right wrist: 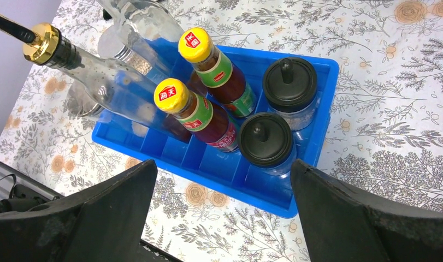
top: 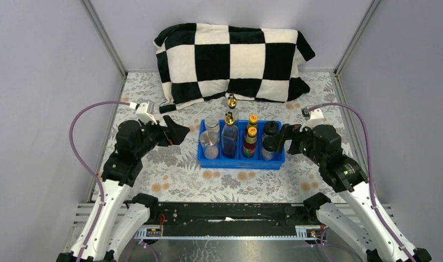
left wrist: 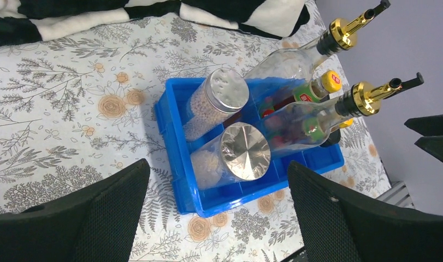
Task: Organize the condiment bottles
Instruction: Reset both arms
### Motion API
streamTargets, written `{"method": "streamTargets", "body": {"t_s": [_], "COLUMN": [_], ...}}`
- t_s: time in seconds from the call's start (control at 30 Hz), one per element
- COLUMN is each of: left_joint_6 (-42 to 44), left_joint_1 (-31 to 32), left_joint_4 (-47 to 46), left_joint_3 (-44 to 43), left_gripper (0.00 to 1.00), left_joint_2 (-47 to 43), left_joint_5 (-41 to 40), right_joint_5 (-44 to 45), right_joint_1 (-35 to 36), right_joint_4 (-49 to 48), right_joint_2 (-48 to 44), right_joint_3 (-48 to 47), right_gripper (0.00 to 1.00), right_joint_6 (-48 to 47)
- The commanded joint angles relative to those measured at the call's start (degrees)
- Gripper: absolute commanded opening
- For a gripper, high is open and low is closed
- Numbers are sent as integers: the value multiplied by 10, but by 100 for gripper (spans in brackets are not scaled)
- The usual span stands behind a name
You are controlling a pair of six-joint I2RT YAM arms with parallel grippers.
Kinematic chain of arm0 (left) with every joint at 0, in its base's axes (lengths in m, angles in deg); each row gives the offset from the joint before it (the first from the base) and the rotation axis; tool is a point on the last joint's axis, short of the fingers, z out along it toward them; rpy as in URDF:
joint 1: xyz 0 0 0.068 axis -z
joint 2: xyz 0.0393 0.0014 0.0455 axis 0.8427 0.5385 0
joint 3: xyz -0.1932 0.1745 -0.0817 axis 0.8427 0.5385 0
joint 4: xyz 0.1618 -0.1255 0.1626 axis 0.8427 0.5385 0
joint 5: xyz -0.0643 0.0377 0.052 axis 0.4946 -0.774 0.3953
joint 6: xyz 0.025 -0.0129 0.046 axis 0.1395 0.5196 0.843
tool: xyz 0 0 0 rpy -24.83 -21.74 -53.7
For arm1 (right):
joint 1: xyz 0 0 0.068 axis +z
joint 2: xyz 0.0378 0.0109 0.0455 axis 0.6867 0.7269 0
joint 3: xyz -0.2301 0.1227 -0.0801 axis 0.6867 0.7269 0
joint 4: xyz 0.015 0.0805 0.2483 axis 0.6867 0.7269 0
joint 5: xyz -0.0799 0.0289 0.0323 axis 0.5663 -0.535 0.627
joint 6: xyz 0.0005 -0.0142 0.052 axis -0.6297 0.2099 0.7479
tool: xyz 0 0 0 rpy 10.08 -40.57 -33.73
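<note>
The condiment bottles all stand in the blue tray (top: pixel 241 160). From left to right there are two clear grey-lidded jars (top: pixel 209 143) (left wrist: pixel 245 150), two clear gold-topped bottles (top: pixel 229 135) (left wrist: pixel 366 97), two red-brown sauce bottles with yellow caps (top: pixel 250 140) (right wrist: pixel 194 112), and two black-capped shakers (top: pixel 269 146) (right wrist: pixel 265 138). My left gripper (top: pixel 176 132) (left wrist: pixel 218 180) hovers open just left of the tray. Open as well, my right gripper (top: pixel 284 137) (right wrist: pixel 223 174) sits at the tray's right end, beside the shakers. Neither holds anything.
A black-and-white checkered pillow (top: pixel 232 63) lies at the back of the floral tablecloth (top: pixel 170 174). Grey walls enclose the table on both sides. The arms' cables loop out to the left and right.
</note>
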Motion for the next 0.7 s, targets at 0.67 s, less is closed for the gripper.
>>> {"method": "streamTargets", "body": {"t_s": [0.67], "left_joint_6": [40], "left_joint_1": [-37], "left_joint_4": [33], "left_joint_3": [-38], "left_gripper": [99], "left_joint_2": [-6], "left_joint_5": [34], "right_joint_5": [-12], "right_joint_1": [-4], "right_joint_4": [-27], "right_joint_2": [21], "right_joint_3": [-49], "right_gripper": [100], "right_joint_6": [29]}}
